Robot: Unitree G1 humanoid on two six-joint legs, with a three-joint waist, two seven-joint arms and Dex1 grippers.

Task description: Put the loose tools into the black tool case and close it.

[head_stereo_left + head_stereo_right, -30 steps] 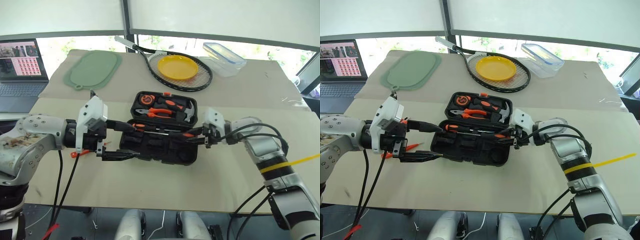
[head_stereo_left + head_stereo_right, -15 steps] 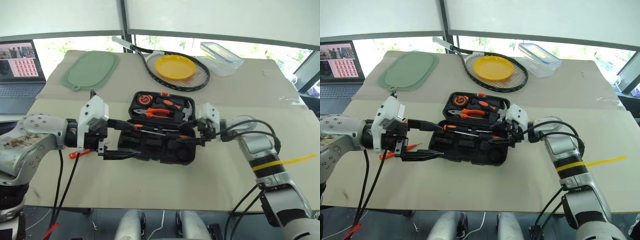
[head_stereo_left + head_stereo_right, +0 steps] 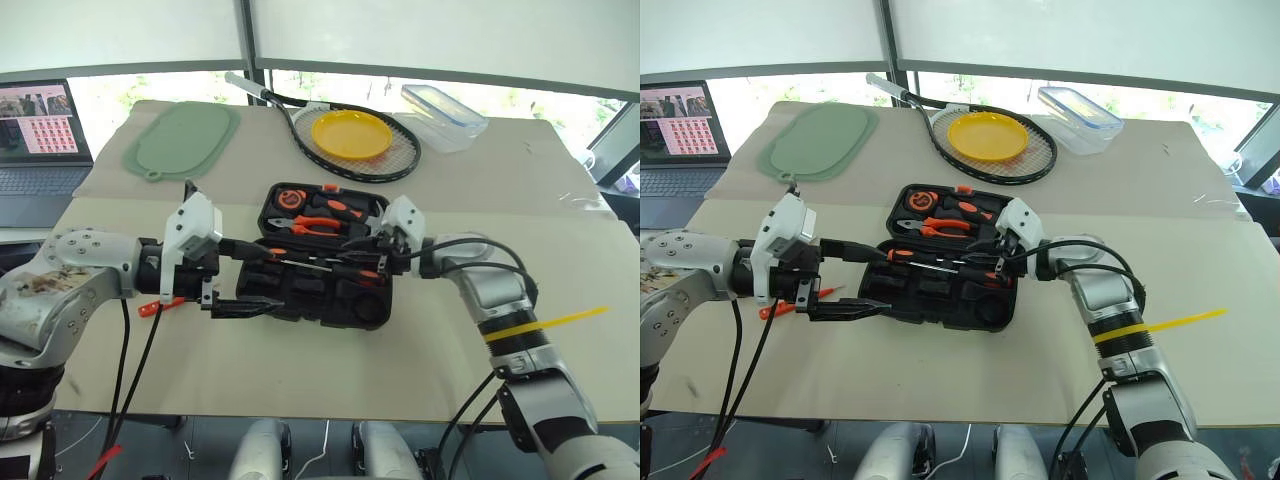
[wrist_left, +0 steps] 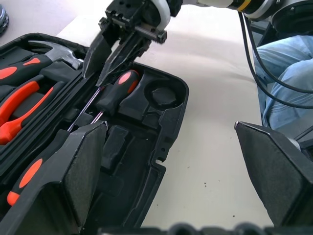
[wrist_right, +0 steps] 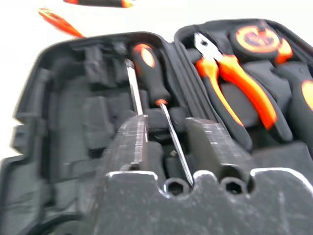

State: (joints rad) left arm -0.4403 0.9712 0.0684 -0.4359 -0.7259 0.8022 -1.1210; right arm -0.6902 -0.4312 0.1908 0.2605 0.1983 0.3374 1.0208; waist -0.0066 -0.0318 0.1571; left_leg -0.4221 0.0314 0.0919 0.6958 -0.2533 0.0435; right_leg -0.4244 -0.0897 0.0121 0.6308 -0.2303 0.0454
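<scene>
- grippers first: left gripper hangs over the near-left part of the open case, its two black fingers spread wide with nothing between them; right gripper points into the case from the far-right side, fingers nearly together, tips just over a screwdriver handle, a grip not clear.
- table, covered in beige board, carries everything.
- tennis racket lies at the far side, a yellow plate on its strings.
- green mat lies far left, a laptop beyond the table's left edge.
- clear lidded box sits far right.
- black tool case lies open at the table's middle, lid half away from the robot.
- pliers, a hammer and a round orange-faced tool fill the lid half.
- two screwdrivers lie in the near half, steel shafts side by side.
- slim orange tester lies on the table just outside the case's left end, with another orange-and-black tool near it.
</scene>
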